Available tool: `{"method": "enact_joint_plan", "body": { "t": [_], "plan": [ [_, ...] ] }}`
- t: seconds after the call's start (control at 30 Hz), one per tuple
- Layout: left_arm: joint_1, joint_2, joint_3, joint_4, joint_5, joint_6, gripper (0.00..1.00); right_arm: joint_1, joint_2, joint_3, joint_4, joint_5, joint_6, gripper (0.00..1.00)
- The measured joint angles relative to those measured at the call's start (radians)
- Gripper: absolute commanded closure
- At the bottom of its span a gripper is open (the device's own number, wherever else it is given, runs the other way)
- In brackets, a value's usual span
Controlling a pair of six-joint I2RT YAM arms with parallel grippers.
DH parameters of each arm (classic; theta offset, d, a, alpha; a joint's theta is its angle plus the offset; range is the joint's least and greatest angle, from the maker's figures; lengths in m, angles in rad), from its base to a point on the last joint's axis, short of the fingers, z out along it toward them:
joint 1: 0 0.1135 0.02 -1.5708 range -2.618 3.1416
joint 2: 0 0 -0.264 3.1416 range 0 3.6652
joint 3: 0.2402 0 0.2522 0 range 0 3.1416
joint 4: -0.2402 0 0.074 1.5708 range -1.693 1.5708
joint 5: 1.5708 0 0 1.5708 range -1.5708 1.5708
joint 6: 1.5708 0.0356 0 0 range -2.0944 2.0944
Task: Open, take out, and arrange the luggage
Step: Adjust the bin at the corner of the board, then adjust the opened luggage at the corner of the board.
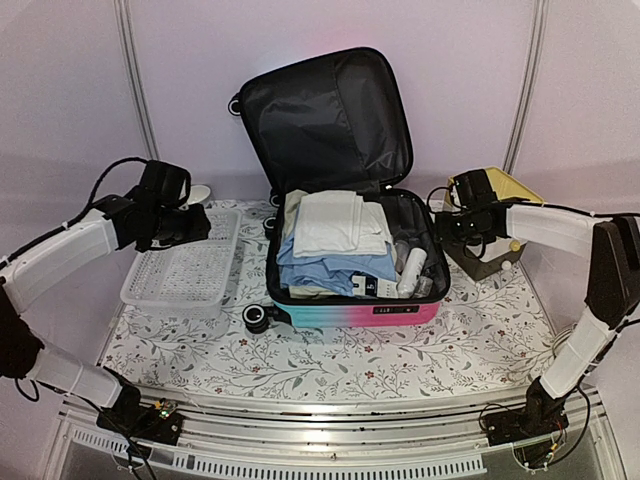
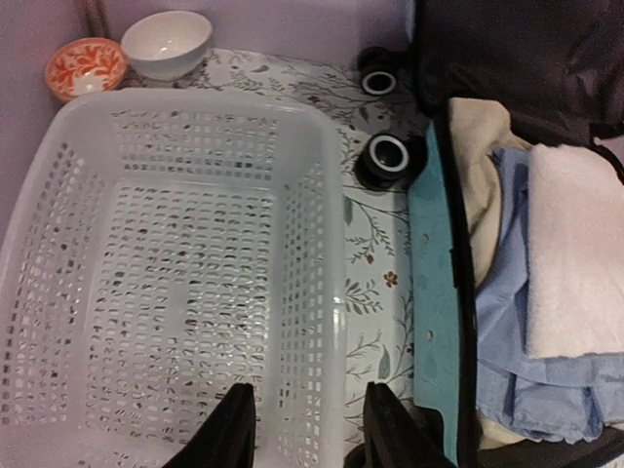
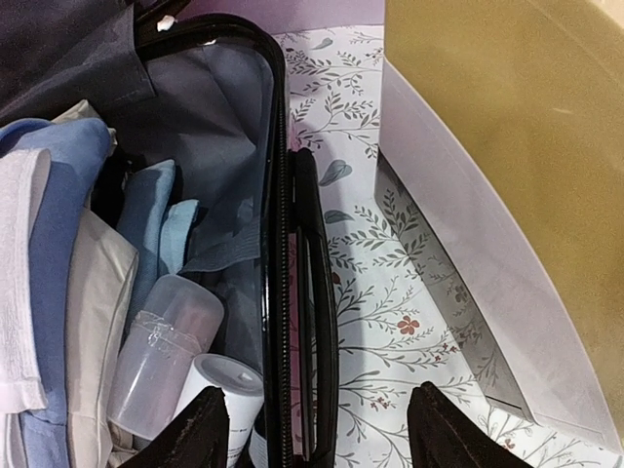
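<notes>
Open luggage (image 1: 400, 312) in the middle of the counter (image 1: 330, 365), which has a flower-print cover; pale lilac wall panels (image 1: 70, 80) stand behind.

Its lid (image 1: 325, 115) stands upright and shows black lining. The lower shell holds a folded white cloth (image 1: 340, 222) on blue garments (image 1: 330, 268), with clear bottles (image 1: 412, 272) at the right. A white perforated basket (image 1: 185, 270) is just beside it on the left and a yellow-topped drawer box (image 1: 500, 225) on the right, with two bowls (image 2: 168, 41) near the back wall. The left end effector (image 2: 307, 400) hangs over the basket's right wall, fingers apart and holding nothing. The right end effector (image 3: 322, 409) hangs over the luggage's handle (image 3: 312, 292), also apart.
</notes>
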Motion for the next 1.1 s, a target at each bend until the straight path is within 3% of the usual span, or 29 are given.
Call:
{"method": "enact_joint_plan", "body": {
  "t": [0.07, 0.13, 0.2, 0.27, 0.57, 0.83, 1.1],
  "plan": [
    [-0.039, 0.018, 0.003, 0.029, 0.049, 0.005, 0.51, 0.0, -0.01, -0.011, 0.0, -0.002, 0.0, 0.35],
    [-0.077, 0.051, 0.011, 0.048, 0.082, 0.008, 0.38, 0.0, -0.011, -0.019, -0.001, -0.004, 0.0, 0.35],
    [-0.115, 0.093, 0.024, 0.064, 0.107, 0.009, 0.15, 0.0, -0.012, -0.029, -0.003, -0.005, 0.0, 0.35],
    [-0.141, 0.13, 0.028, 0.082, 0.121, 0.008, 0.02, 0.0, -0.012, -0.037, -0.008, -0.005, 0.0, 0.35],
    [-0.163, 0.198, 0.054, 0.129, 0.164, -0.012, 0.02, -0.001, -0.012, -0.047, -0.013, -0.004, 0.0, 0.34],
    [-0.187, 0.303, 0.101, 0.163, 0.203, -0.002, 0.09, -0.001, -0.012, -0.047, -0.012, -0.006, 0.001, 0.35],
    [-0.19, 0.369, 0.117, 0.16, 0.208, -0.009, 0.02, -0.002, -0.011, -0.047, -0.012, -0.008, 0.001, 0.33]
  ]
}}
